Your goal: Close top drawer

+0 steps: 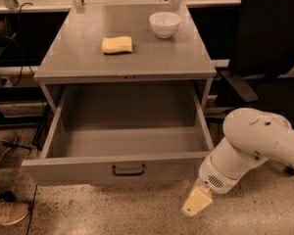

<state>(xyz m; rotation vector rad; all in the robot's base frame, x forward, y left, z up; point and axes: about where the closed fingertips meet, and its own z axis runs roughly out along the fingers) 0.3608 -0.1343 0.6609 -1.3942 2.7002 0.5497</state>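
The top drawer [78, 169] of a grey metal cabinet stands pulled far out toward the camera, and its inside is empty. Its flat front panel carries one small dark loop handle [128, 170]. My gripper [196, 202], cream coloured at the end of a white arm [257, 141], hangs low over the floor. It sits just below and a little to the left of the drawer front's right corner and does not touch it.
On the cabinet top [78, 58] lie a yellow sponge [117, 44] and a white bowl [164, 23]. A black office chair [269, 38] stands at the right behind my arm. A person's shoe [7, 212] is at the bottom left on the speckled floor.
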